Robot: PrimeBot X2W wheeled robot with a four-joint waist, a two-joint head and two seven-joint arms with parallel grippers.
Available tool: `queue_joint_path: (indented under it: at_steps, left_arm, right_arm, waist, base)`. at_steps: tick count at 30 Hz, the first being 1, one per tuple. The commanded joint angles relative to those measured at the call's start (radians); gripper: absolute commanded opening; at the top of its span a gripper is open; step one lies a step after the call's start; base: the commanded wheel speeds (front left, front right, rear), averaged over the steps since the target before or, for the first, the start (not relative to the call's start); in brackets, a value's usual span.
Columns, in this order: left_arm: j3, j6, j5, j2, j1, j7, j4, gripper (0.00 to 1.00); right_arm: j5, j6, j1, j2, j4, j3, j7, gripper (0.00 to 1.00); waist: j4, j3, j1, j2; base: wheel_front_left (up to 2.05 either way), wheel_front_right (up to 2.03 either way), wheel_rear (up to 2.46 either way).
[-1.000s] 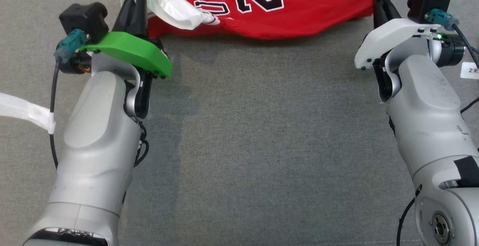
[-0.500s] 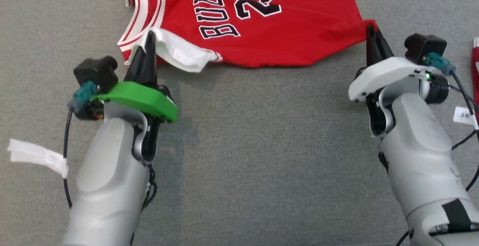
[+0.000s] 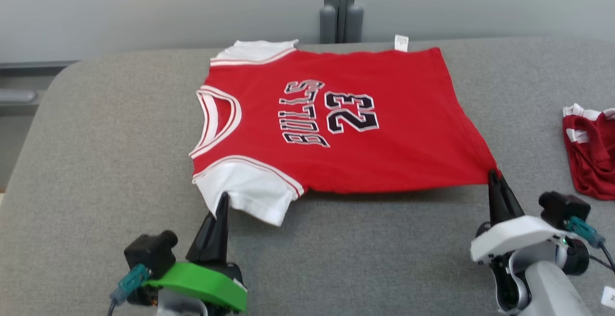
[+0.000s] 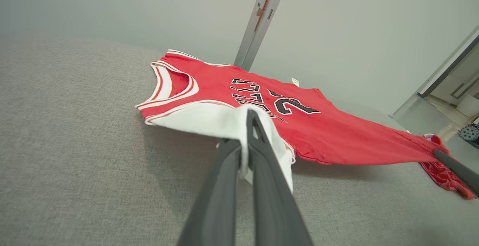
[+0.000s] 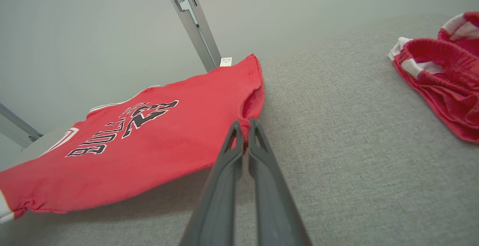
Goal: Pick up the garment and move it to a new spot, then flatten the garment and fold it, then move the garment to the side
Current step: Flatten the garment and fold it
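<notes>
Red jersey [image 3: 408,138] reads "BULLS 23" — its white tag [image 3: 401,42] seems unreadable.

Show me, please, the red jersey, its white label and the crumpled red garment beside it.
red jersey [image 3: 413,128], head view, plain red cloth beside the number.
white label [image 3: 401,42], head view, middle of the tag.
crumpled red garment [image 3: 595,162], head view, its red middle.
</notes>
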Motion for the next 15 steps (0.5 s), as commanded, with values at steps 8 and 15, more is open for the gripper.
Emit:
queue_joint_path:
  at_steps: [8,15]
  left_arm:
    - [-0.016,0.105,-0.005,0.058,0.274,0.141,-0.356,0.00]
    - [-0.024,0.149,-0.030,0.087,0.379,0.233,-0.470,0.00]
  right_arm:
    - [0.042,-0.001,0.286,0.019,-0.278,-0.074,0.092,0.00]
    - [0.098,-0.001,0.457,0.024,-0.426,-0.106,0.184,0.00]
  waist:
    - [0.034,-0.127,0.0000,0.0000]
    - [0.038,-0.124,0.0000,0.0000]
  base:
    - [0.00,0.00,0.00]
    - [0.00,0.00,0.00]
